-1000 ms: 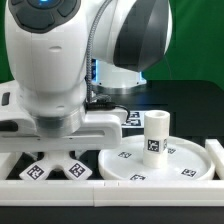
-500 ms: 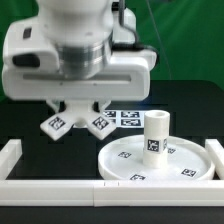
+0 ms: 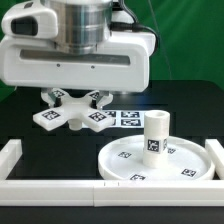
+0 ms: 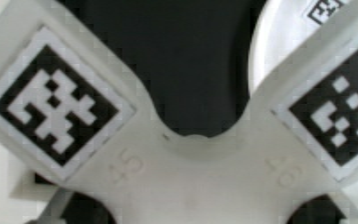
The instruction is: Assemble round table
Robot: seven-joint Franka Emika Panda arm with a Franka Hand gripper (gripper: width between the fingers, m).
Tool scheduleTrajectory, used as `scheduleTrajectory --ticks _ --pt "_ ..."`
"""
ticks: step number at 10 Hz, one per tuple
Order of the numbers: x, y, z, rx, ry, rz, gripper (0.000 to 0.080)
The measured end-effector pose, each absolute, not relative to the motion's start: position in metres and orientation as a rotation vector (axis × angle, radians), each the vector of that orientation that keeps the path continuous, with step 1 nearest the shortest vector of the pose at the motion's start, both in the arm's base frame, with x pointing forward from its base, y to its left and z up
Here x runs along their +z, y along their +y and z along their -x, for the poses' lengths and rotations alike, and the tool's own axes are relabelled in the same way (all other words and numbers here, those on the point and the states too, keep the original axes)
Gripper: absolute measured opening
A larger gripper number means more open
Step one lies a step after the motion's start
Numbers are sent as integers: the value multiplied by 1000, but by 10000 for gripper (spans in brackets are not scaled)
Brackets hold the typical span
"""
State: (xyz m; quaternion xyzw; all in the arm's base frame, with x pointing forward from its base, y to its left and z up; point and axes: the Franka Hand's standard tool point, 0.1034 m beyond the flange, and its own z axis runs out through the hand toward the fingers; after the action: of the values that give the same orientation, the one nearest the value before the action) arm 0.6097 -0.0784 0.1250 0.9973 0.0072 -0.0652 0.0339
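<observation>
Ext view, L→R: white side rail (image 3: 10,155) at far left edge of the black counter (image 3: 25,128), meeting a front rail (image 3: 50,190) along the near edge.

Next over, the robot arm (image 3: 80,30) fills the top of the shot. Pincer (image 3: 75,97) is closed fairly wide on the X-shaped cross base (image 3: 72,114), holding it at the hub w/ jaws either side. Base hangs under the pincer and looks clear of the counter, roughly level. 2 tags readable on the arm ends facing cam.

Wrist cam: close-up of the same base (image 4: 190,165). 2 of its arms spread in a V, one tag on each, dark counter in the gap. Fingertips not clear there.

Just right of / behind the base: marker board (image 3: 128,118), flat on counter, partly hidden by the base.

Right half: round disc (image 3: 180,160) lies flat on counter, tags on top face, close to the front rail. Leg (image 3: 155,133) stands upright on the disc, approx centre, one tag toward cam. Held base and disc+leg are apart, no contact.

Far right: short rail piece (image 3: 214,150) just beside the disc rim.
</observation>
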Motion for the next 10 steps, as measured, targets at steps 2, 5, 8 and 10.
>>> scheduleTrajectory --ticks 2,5,8,10 --pt "139 -39 -591 101 -15 -3096 445" --pt "141 -28 -586 244 -21 -3083 445" --pt "141 -13 -581 152 -70 -3092 445" --pt "146 16 -578 90 -189 -3106 445"
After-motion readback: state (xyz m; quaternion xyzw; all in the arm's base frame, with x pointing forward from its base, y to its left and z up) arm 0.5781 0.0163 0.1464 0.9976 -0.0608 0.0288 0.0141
